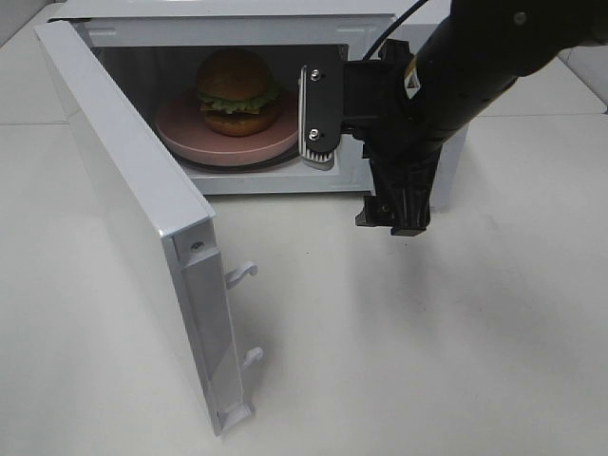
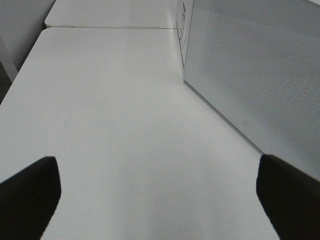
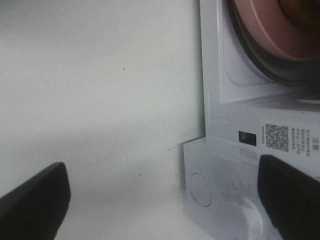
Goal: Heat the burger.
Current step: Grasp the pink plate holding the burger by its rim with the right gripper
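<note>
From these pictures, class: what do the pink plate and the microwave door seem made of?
Pink plate: probably plastic or ceramic, smooth with a soft sheen, evenly coloured. Microwave door: likely glossy white plastic or painted metal; light reflects off its edge.

This looks to me like a robot lab or test room more than a lived-in kitchen. I work over a plain white counter (image 1: 427, 332), with a second counter (image 2: 110, 12) butted against its far edge. My black arm (image 1: 475, 66) reaches over a white microwave (image 1: 285, 180) that carries a code sticker (image 3: 276, 137). Its open door (image 1: 123, 190) shows a burger (image 1: 235, 90) on a pink plate (image 1: 190, 138).
</note>
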`<state>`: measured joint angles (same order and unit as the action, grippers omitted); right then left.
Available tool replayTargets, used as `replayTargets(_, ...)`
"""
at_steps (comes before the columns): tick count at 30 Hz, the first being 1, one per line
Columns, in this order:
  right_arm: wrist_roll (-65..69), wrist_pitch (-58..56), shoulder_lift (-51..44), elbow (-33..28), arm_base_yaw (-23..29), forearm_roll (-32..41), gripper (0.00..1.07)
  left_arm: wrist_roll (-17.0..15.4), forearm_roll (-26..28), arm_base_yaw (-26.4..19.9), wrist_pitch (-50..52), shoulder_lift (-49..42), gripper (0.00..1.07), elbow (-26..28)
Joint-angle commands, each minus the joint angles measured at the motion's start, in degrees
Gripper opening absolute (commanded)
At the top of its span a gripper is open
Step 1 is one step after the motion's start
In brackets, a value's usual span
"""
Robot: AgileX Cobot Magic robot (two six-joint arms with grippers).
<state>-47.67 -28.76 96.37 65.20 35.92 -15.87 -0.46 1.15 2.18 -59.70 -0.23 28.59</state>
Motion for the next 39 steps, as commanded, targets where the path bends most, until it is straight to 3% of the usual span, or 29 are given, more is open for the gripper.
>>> replayTargets(1, 2.06, 1.26, 3.61, 2.86, 0.57, -1.09, 0.96, 0.0, 0.34, -0.34, 0.29, -1.26, 1.03, -0.11)
replayTargets(24, 3.61, 1.72, 17.99, 18.22, 1.66, -2.35, 0.92, 0.0, 0.34, -0.34, 0.29, -1.26, 1.03, -0.11)
replayTargets(39, 8.42, 1.49, 29.62, 31.57, 1.66, -2.12, 0.88, 0.0, 0.34, -0.34, 0.29, -1.26, 1.03, -0.11)
